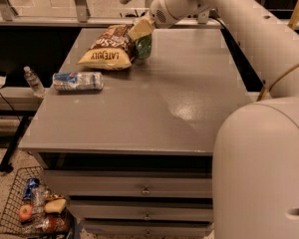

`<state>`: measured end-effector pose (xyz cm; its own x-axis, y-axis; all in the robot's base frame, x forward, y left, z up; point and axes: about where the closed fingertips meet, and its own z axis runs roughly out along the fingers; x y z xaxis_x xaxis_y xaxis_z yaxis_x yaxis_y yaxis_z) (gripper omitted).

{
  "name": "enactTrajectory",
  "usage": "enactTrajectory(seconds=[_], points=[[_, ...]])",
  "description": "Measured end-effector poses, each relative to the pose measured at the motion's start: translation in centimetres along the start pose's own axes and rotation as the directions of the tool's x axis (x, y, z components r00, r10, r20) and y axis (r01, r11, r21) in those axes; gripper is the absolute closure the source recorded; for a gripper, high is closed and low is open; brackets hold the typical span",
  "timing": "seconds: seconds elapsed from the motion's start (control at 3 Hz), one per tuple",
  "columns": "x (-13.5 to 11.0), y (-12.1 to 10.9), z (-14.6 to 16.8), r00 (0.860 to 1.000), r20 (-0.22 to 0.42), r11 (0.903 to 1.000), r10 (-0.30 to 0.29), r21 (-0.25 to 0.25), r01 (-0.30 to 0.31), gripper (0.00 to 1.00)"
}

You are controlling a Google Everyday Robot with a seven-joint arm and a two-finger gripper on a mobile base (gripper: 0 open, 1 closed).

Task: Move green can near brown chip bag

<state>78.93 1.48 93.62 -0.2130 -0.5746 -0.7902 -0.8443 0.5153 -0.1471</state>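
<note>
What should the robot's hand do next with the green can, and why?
Probably lower the can straight down, if it isn't resting yet, and let go. The hand grips the top of the green can, which is upright right beside the brown chip bag at the far end of the table, so it looks near enough.

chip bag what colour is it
Chip bag: brown and tan-yellow, white lettering, camera view. Tool holds green can beside it.

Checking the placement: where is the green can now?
Camera view: the green can sits far back on the table, against the right edge of the brown chip bag, directly under the gripper.
</note>
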Motion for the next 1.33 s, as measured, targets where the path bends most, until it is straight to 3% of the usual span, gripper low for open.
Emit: enactTrajectory(seconds=[0.67, 1.0, 1.33], points=[[1.1, 1.8, 3.1, 0.999, -0.047, 0.9946, 0.004, -0.103, -0.008, 1.00], [1.0, 1.9, 3.1, 0.999, -0.051, 0.9938, 0.002, -0.111, -0.008, 1.00], [0.9, 1.9, 3.1, 0.999, -0.051, 0.9938, 0.002, -0.111, -0.008, 0.81]])
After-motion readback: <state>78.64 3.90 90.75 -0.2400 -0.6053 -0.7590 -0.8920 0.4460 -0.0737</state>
